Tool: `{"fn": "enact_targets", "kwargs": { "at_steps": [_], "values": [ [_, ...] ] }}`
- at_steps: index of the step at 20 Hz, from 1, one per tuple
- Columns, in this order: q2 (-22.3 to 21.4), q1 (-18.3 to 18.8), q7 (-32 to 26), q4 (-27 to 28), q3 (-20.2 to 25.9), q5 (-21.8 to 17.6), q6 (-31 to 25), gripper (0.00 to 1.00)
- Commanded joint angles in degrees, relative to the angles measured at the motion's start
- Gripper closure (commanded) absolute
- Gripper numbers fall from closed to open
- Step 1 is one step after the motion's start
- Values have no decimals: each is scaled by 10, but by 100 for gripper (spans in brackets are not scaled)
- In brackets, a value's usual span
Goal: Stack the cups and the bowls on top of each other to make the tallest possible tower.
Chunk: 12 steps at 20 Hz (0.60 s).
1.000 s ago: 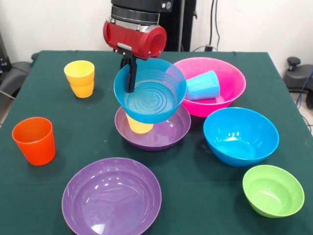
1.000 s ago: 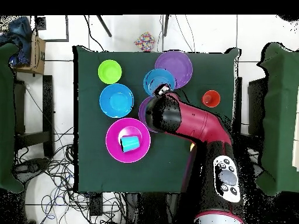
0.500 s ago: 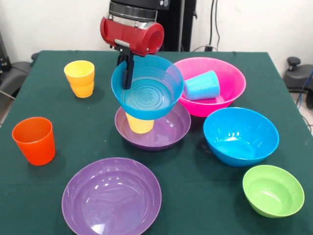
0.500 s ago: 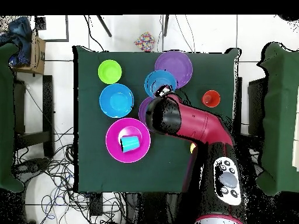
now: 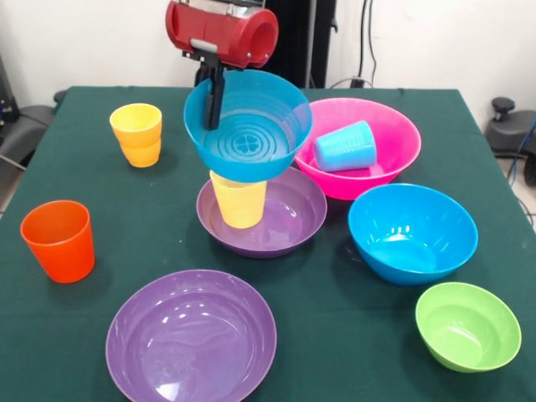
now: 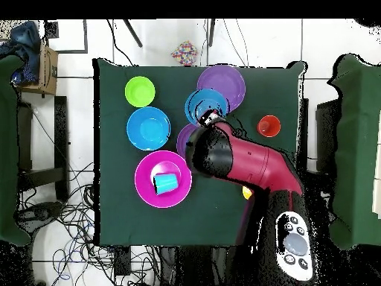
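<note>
Small blue bowl up in the air, jaws pinching its far rim!
Gripper holds it tilted above the pale yellow cup, which stands in a purple bowl. Count: six bowls, with a second purple, pink, big blue and green; five cups, with light blue lying in the pink, orange, two amber stacked. Dark green surface, cables on white floor.

Front cam faces robot, overhead straight down, both share table
</note>
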<state>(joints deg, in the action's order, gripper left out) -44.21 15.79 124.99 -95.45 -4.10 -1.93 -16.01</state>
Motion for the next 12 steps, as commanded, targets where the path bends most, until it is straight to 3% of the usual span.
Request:
{"fn": "enact_targets", "kwargs": {
  "at_steps": [1, 5, 12],
  "values": [
    [-6, 3, 11, -43, 18, -43, 4, 100],
    [-7, 3, 10, -48, 16, -52, 22, 100],
    [3, -5, 23, -57, 1, -99, 122, 100]
  ]
}}
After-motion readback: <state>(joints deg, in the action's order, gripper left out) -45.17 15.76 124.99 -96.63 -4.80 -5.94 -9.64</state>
